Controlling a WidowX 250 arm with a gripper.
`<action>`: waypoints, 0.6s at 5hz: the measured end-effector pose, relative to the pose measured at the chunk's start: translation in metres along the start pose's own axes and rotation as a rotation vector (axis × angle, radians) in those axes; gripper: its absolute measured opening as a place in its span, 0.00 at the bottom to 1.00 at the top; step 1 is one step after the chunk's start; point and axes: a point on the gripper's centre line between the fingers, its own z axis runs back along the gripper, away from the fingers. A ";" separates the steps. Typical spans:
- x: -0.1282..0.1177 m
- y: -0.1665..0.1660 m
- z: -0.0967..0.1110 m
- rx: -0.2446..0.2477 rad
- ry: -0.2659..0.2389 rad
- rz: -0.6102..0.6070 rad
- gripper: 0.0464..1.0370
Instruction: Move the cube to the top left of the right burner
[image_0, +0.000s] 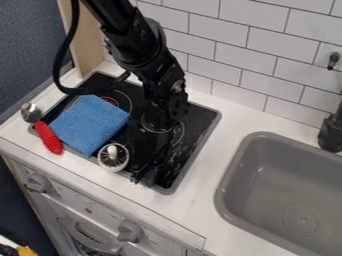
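Cloth (90, 122): matt fabric, slightly rough
Stove (202, 120): smooth, glossy
Sink (226, 175): smooth, matt
Tiles (274, 42): smooth, faint sheen
Counter (194, 210): smooth
Red handle (48, 137): ridged, plastic-looking

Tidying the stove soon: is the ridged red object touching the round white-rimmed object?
Apart: the camera view shows a corner of the blue cloth between the ridged red object and the round white-rimmed object.
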 end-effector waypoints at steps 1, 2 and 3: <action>-0.001 0.000 0.000 -0.005 0.017 -0.003 0.45; -0.002 -0.002 0.010 -0.043 0.049 -0.037 0.45; 0.002 -0.007 0.027 -0.092 0.063 -0.060 0.45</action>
